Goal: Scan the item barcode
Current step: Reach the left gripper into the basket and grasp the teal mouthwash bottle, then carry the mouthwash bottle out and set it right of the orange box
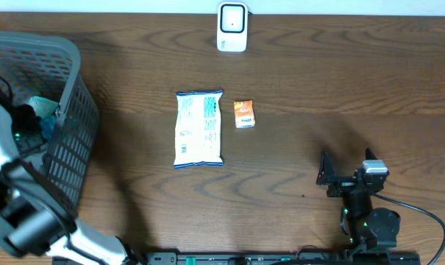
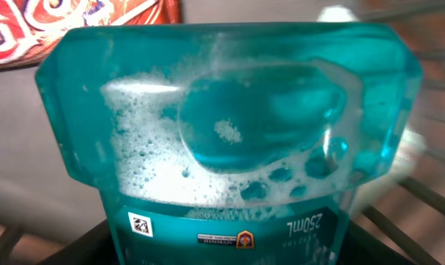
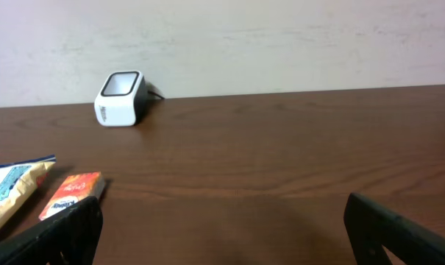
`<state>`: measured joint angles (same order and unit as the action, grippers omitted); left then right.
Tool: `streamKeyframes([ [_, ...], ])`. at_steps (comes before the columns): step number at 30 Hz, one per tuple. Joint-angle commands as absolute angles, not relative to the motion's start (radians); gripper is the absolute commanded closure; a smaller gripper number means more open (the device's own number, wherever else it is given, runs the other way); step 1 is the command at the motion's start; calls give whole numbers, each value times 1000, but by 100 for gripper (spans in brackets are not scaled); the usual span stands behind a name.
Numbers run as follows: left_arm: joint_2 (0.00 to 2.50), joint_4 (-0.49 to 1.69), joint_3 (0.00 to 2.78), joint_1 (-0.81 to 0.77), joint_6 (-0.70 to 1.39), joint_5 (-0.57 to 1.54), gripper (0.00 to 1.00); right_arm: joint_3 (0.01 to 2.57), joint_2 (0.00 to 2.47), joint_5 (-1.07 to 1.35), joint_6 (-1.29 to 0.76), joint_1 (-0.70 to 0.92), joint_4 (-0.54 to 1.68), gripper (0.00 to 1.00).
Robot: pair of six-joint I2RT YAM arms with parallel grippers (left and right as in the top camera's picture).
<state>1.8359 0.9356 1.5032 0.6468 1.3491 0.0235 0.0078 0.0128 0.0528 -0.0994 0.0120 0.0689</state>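
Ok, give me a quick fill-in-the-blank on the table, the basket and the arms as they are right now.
1. The left arm reaches into the grey ____.
2. The teal bottle carries a label reading 250____.
3. The small box beside the snack bag is coloured ____.
4. The jaws of the right gripper stand ____, nothing between them.
Missing: basket; ML; orange; open.

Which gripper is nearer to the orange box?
Right. The right gripper is right of the orange box, nearer the front edge; the left gripper is far to its left, in the basket.
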Motion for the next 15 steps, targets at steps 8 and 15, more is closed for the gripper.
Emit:
streamKeyframes([
  [8, 1487, 903, 1517, 659, 1328, 14, 55, 6, 7, 51, -111, 20, 71, 1],
  [15, 1250, 875, 1517, 673, 1328, 15, 55, 6, 8, 51, -111, 20, 71, 1],
])
